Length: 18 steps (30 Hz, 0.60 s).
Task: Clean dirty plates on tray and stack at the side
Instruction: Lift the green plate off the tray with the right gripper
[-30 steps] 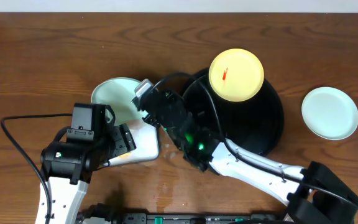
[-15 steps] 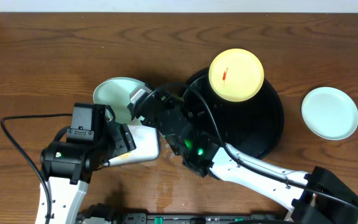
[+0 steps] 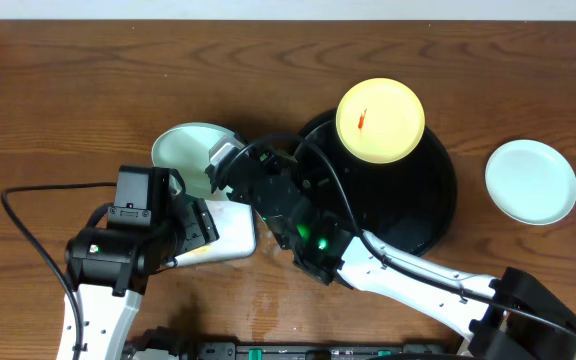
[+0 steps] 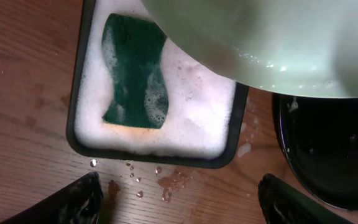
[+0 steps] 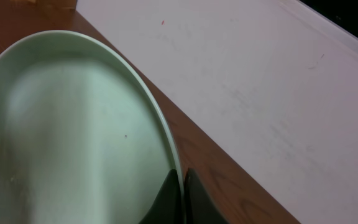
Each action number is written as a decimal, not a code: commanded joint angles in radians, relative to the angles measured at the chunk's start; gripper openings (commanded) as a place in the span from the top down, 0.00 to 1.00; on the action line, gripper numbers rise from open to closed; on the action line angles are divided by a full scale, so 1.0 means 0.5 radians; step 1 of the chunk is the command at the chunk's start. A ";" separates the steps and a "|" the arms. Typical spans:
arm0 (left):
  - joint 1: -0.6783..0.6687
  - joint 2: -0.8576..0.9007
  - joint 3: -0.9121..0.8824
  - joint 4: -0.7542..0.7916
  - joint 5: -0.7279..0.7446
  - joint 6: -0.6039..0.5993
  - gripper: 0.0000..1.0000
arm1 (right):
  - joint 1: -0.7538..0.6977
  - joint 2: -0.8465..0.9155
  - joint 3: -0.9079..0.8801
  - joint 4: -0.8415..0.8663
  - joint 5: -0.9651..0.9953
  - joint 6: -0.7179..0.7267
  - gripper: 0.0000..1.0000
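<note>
My right gripper (image 3: 218, 160) is shut on the rim of a mint green plate (image 3: 186, 152) and holds it tilted above the white soapy tray; the wrist view shows its fingers (image 5: 180, 196) pinching the plate's edge (image 5: 73, 137). The plate's wet underside (image 4: 272, 43) fills the top of the left wrist view. A pale yellow plate (image 3: 380, 120) with a red smear rests on the far rim of the round black tray (image 3: 418, 205). A second mint green plate (image 3: 531, 181) lies on the table at the right. My left gripper (image 4: 179, 202) is open and empty, well above the table.
A white dark-rimmed rectangular tray (image 4: 166, 134) full of foam holds a green sponge (image 4: 135, 71). Water drops (image 4: 166, 180) lie on the wood in front of it. The black tray's edge (image 4: 328, 155) shows at the right of the left wrist view.
The right gripper has carried the mint plate a little to the left over the soapy tray, then held still. The left arm has not moved.
</note>
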 commanded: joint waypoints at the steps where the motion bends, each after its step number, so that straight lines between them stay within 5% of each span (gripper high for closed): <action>1: 0.011 0.002 0.040 -0.004 0.003 -0.009 0.19 | 0.008 -0.043 0.050 0.022 0.027 -0.041 0.99; 10: 0.011 0.002 0.040 -0.004 0.003 -0.009 0.18 | 0.008 -0.043 0.050 0.155 0.031 -0.591 0.99; 18: 0.011 0.002 0.040 -0.004 0.003 -0.009 0.19 | 0.008 -0.043 0.050 0.324 0.072 -0.713 0.99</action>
